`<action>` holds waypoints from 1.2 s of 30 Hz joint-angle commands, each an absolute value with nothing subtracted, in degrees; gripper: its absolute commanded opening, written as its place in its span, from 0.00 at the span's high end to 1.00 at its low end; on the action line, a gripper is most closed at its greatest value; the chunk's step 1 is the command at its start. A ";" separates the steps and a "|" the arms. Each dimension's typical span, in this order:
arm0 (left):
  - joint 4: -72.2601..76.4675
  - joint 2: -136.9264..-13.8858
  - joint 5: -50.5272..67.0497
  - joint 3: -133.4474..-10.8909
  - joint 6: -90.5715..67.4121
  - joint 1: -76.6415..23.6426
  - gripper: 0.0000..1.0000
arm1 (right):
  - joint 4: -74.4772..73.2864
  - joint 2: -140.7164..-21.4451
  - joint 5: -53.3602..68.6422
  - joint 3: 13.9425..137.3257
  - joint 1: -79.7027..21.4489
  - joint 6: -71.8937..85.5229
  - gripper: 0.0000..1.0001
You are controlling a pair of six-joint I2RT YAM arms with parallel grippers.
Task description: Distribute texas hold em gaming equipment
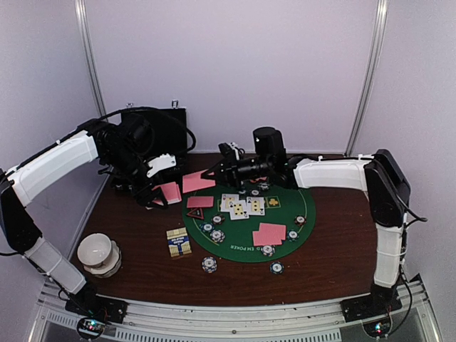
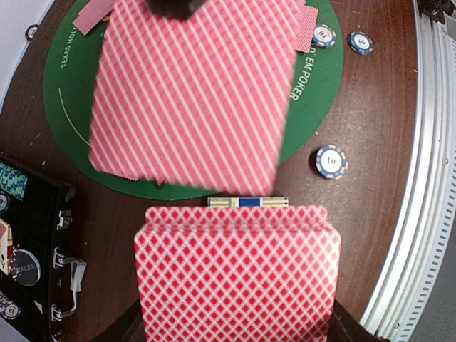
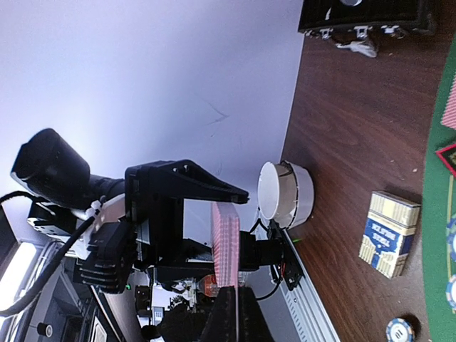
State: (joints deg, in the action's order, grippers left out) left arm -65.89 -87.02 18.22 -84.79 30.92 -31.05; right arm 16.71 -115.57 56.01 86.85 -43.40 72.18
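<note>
The step in hand is dealing. The left hand is clenched on the deck of pink-backed playing cards, held off the tabletop at the centre-left of the top view, just outside the left rim of the green poker mat. The right hand reaches across from the right and is pinched shut on a single pink-backed card. In the left wrist view that card fills the upper half of the frame. It looks clear of the deck, since a strip of tabletop and the edge of the small card box show in the gap between them.

Much is already laid out on the mat. Face-up cards sit in a row at its centre, with face-down cards at the lower right and at the left. A red triangle marker lies by the left rim, and striped poker chips sit around the edge, two of them just off the mat at the bottom. The black case stands at the back left, and white cups stand at the lower left.

So the deal looks well along, though I cannot tell how many seats are unserved. The next move calls for carrying the card away from the deck without snagging it. The card then has to be lowered flat, face down, at a bare seat on the mat before the right hand lets go. The grip is near one edge only, so the card may swing or slip.
</note>
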 commanded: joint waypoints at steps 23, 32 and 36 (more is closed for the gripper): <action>-65.56 -86.74 18.70 -85.17 31.38 -30.67 1.00 | -24.56 -117.94 46.24 83.88 -14.15 31.71 1.00; -65.79 -86.56 18.51 -84.99 31.56 -30.67 1.00 | -19.62 -122.93 47.19 83.78 -14.15 34.06 1.00; -65.80 -86.55 18.66 -84.99 31.55 -30.67 1.00 | -22.85 -123.14 45.01 85.27 -14.15 31.78 1.00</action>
